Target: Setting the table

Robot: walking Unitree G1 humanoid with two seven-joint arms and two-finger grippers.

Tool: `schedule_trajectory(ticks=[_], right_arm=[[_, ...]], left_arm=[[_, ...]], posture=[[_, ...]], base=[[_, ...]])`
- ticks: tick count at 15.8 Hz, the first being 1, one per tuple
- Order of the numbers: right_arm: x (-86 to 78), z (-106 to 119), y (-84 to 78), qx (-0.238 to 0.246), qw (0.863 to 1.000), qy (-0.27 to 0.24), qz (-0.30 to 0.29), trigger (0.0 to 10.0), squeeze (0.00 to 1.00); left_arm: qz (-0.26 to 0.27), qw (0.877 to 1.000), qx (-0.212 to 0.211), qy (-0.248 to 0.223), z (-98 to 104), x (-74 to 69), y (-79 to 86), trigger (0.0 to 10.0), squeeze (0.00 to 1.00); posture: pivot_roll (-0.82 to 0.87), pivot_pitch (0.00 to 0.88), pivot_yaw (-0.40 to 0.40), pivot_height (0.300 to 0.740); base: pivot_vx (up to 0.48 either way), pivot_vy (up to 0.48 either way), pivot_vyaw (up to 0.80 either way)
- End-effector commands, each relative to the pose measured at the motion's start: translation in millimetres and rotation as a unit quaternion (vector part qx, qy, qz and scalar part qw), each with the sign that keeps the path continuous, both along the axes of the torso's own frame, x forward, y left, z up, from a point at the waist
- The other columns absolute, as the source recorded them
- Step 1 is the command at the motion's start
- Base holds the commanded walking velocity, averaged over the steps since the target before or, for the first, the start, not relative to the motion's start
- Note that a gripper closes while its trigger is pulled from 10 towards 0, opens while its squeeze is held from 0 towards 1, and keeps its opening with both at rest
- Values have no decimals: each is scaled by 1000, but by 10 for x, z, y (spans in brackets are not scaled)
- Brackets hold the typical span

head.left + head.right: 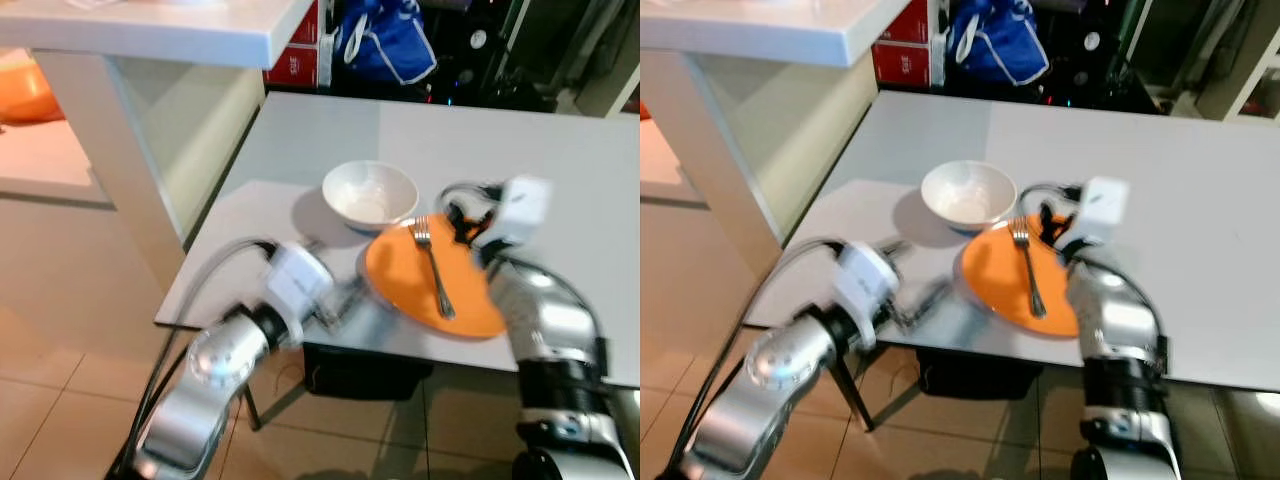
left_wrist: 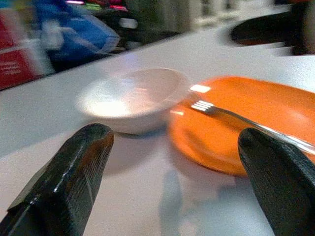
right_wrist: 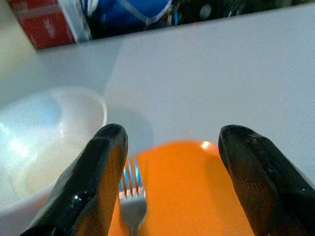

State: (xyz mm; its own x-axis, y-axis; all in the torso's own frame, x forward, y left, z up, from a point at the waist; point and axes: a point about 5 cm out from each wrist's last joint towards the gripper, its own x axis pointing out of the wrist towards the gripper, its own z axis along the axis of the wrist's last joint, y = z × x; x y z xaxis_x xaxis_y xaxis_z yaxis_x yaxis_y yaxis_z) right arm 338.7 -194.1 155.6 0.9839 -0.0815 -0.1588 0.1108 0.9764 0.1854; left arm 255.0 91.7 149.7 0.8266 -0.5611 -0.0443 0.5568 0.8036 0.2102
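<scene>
A white bowl [image 1: 369, 193] stands on the pale grey table [image 1: 560, 170], touching the far rim of an orange plate [image 1: 410, 275]. Across the plate lies a silver fork [image 1: 436, 270], tines toward the bowl. My left gripper [image 1: 335, 303] is open at the table's near edge, just left of the plate; in its wrist view the left gripper [image 2: 172, 135] faces the bowl [image 2: 128, 96] and the fork [image 2: 246, 123]. My right gripper [image 1: 463, 224] hovers open over the plate's far right rim. Between the right gripper's fingers [image 3: 101, 172] I see the plate [image 3: 192, 196] and the fork's tines [image 3: 132, 196].
A thick white counter [image 1: 150, 40] on a slanted leg overhangs the table's left side. A red box [image 1: 300, 55] and a blue bag [image 1: 385, 40] sit beyond the far edge. Tan tiled floor [image 1: 60, 330] lies left, and a dark box [image 1: 365, 370] under the table.
</scene>
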Motion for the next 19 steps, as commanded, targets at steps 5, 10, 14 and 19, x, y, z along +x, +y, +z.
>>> schedule_trajectory(ticks=[5,10,14,19], right_arm=[[-423,373,-51,-34,997,-61,21,10000,0],[-752,407,454,7,981,-80,176,10000,0],[-795,391,607,28,960,-90,264,10000,0],[-597,265,469,32,972,-84,217,10000,0]], left_arm=[[100,994,1,-33,199,106,191,10000,0],[149,987,1,-64,359,201,276,10000,0],[197,976,14,-89,444,244,433,10000,0],[250,966,0,-70,350,251,558,10000,0]], posture=[[-52,0,1,740],[-29,0,11,740],[5,0,-12,740],[22,0,-38,740]], base=[[0,0,0],[0,0,423],[0,0,800],[0,0,800]])
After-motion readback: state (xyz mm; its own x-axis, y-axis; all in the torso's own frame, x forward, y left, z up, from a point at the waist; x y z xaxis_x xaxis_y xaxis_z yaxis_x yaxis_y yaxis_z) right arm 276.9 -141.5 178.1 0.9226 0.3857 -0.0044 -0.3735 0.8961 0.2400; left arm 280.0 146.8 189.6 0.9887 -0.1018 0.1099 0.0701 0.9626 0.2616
